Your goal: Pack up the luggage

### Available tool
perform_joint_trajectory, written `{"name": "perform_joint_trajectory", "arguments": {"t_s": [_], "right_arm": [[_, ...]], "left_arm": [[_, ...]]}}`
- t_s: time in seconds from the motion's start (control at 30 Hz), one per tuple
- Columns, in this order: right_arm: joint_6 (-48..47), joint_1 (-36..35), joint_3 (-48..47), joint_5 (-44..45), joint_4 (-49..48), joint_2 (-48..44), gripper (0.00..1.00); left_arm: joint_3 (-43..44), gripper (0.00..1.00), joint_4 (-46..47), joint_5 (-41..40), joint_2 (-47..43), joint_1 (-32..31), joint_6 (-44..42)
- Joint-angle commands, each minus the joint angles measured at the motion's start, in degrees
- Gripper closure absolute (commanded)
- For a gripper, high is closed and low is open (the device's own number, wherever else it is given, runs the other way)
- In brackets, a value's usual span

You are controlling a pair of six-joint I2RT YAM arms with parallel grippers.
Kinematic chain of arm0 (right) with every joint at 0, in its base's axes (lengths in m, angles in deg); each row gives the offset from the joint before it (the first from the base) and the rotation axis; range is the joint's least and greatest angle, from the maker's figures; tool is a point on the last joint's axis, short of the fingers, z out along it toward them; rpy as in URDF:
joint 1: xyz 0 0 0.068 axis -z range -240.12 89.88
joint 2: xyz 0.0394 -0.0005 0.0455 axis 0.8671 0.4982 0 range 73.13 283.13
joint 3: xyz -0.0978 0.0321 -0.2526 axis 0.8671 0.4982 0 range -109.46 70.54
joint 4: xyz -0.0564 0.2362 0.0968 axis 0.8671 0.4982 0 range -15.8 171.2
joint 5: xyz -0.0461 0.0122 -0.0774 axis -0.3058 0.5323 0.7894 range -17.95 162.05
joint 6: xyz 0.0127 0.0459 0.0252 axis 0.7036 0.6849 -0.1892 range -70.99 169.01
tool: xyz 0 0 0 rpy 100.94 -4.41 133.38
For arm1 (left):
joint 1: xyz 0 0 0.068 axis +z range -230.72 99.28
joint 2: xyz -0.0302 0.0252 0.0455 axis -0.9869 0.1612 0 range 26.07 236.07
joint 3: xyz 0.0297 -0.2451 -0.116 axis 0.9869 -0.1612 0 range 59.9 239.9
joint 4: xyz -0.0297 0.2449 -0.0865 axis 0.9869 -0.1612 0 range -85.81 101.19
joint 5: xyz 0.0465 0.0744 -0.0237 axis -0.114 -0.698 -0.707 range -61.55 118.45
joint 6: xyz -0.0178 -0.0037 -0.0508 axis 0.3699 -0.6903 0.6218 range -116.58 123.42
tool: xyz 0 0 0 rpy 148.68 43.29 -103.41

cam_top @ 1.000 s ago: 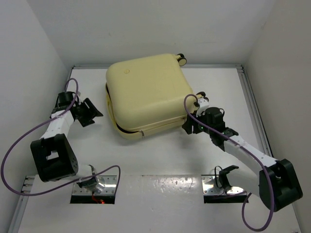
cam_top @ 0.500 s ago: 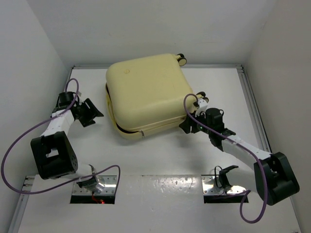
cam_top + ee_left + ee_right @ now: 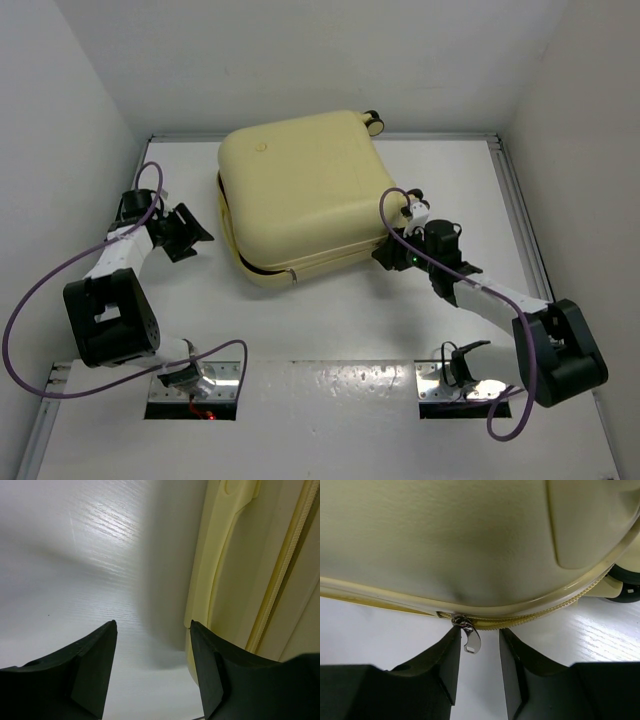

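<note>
The luggage (image 3: 300,195) is a pale yellow hard-shell suitcase lying flat with its lid down, and a black wheel (image 3: 375,123) shows at its far corner. My right gripper (image 3: 386,258) sits at its near right edge. In the right wrist view the gripper (image 3: 480,641) is open with a narrow gap. The metal zipper pull (image 3: 471,639) hangs between the fingers, close to the left one and not clamped. My left gripper (image 3: 190,232) is open and empty above the table left of the luggage. In the left wrist view (image 3: 152,630) the suitcase side (image 3: 235,580) is just beyond its right finger.
White walls enclose the table on the left, back and right. A metal rail (image 3: 520,215) runs along the right edge. Two metal base plates (image 3: 195,385) sit at the near edge. A dark gap (image 3: 262,268) shows along the suitcase's near left seam.
My right arm has swung and its gripper has shifted slightly left along the suitcase's near right edge. The left arm and the luggage have not moved.
</note>
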Motion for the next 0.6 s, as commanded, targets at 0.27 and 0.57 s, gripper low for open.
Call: {"name": "perform_joint_trajectory", "arguments": {"t_s": [0.27, 0.57], "right_arm": [[2.56, 0.31, -0.40, -4.08, -8.03, 0.08, 0.83], [-0.51, -0.13, -1.10, -4.70, -7.07, -2.64, 1.00]], "left_arm": [[0.53, 0.34, 1.40, 0.70, -0.22, -1.26, -0.22], [1.40, 0.18, -0.36, 6.16, -2.05, -2.74, -0.30]]}}
